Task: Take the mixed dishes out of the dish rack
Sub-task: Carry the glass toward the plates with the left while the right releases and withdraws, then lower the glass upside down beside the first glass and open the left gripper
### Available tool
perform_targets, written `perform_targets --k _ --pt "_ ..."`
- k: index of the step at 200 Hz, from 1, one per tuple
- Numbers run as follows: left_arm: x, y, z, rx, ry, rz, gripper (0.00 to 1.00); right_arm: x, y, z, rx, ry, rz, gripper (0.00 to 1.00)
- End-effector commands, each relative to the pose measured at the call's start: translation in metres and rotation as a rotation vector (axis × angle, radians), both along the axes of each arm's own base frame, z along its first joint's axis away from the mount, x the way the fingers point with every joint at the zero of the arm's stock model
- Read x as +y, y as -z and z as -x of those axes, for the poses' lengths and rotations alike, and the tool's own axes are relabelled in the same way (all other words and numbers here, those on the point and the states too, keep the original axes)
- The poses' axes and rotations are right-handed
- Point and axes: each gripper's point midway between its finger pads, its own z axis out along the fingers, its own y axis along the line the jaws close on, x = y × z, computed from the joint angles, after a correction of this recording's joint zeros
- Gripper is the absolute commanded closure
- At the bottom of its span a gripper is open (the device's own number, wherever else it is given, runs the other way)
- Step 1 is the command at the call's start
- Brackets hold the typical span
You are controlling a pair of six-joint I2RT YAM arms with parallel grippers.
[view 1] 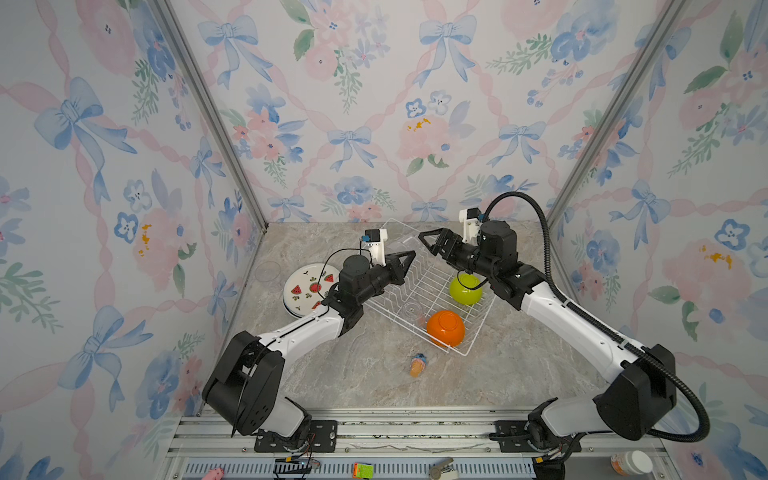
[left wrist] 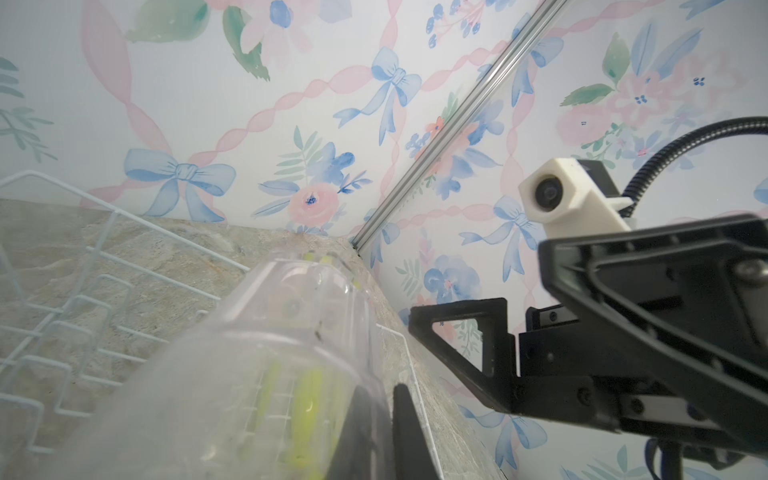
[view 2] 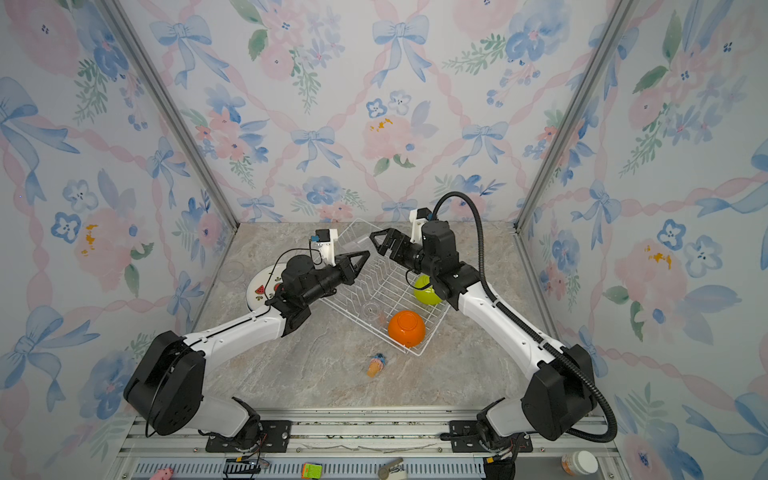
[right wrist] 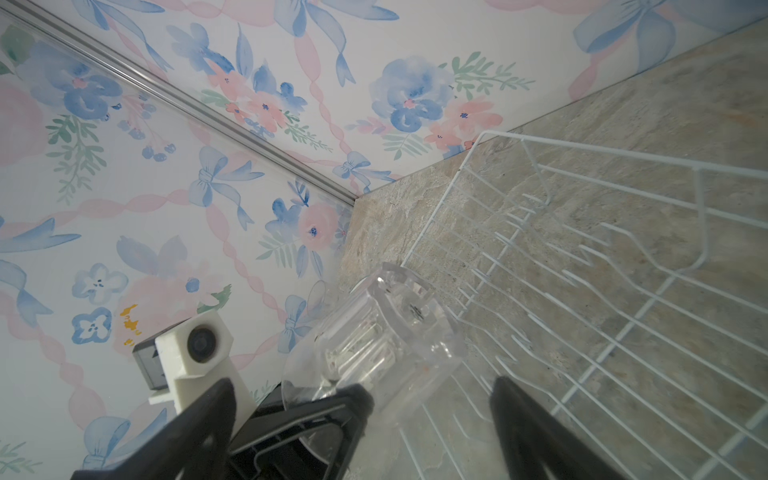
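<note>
A plate [view 1: 305, 286] and one glass [view 1: 268, 272] are out on the surface [view 1: 365, 378]. The left fingers [view 1: 401, 261] hold a second glass [left wrist: 291, 332]; the right fingers [left wrist: 496, 345] are wide. In the rack [view 1: 434, 276] remain a third glass [view 1: 411, 309], green bowl [view 1: 465, 291] and orange bowl [view 1: 445, 328].

We saw a white wire dish rack [view 1: 428, 282] against a beige-grey marbled tabletop [view 1: 365, 374]. One bowl was a lime-green bowl [view 1: 465, 293], the other a plain orange bowl [view 1: 445, 330]. The plate [view 1: 301, 289] was white, printed with red watermelon slices. The glass [left wrist: 291, 332] was clear and colourless. A small toy [view 1: 417, 365] showed orange and blue. The walls [view 1: 353, 104] wore pale wallpaper of blue bows, pink ribbons, pink and blue flowers and green leaves. The left arm [view 1: 299, 332] and the right arm [view 1: 573, 324] were white with black joints.
</note>
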Motion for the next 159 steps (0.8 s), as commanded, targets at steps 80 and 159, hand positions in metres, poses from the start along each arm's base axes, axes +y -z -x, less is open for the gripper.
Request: perform_targets --k 80,159 --pt "0.134 -0.020 0.011 0.073 -0.469 -0.287 1.00 -0.080 0.054 0.025 -0.033 0.151 0.539 0.03" --pt "0.222 0.046 0.061 0.339 -0.722 -0.541 1.00 -0.086 0.074 0.034 -0.075 0.101 0.622 0.03"
